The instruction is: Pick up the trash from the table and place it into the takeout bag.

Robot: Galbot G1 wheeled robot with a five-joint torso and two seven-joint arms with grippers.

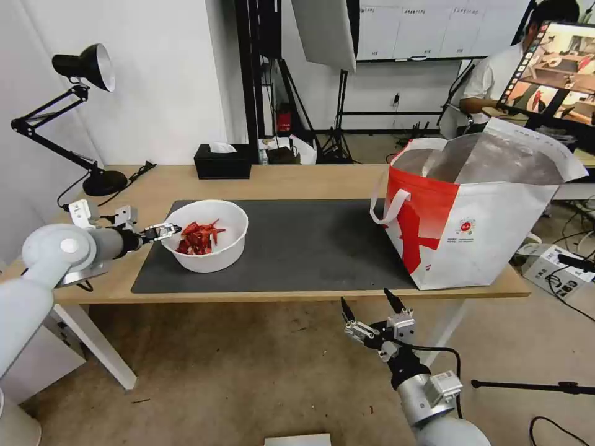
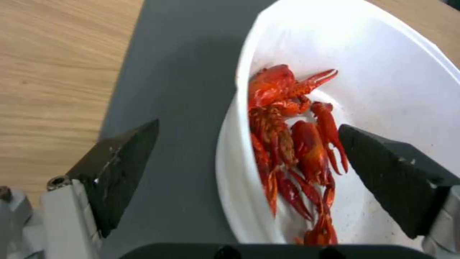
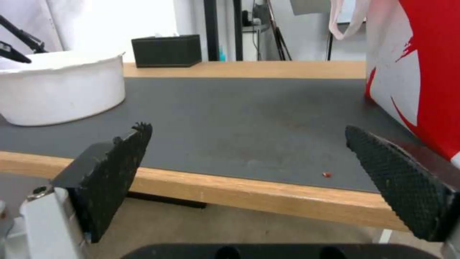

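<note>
Your long light-wood table (image 1: 297, 179) carries a dark-grey mat (image 1: 310, 241), with one white round plastic bowl of red crayfish shells (image 1: 206, 235) at its nine o'clock end and one boxy white-and-red foil-lined takeout bag (image 1: 477, 210) at three o'clock. Your left gripper (image 2: 244, 154) straddles the bowl's near rim with jaws spread, one finger outside, one inside. Judge the bowl light, thin-walled and slick; pinch the rim and keep it level. Your right gripper (image 1: 370, 305) hangs open just in front of the table's front edge.

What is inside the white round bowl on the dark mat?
The white round bowl holds red crayfish shells, piled toward the open left gripper. Whatever lies beneath the pile is covered.
</note>
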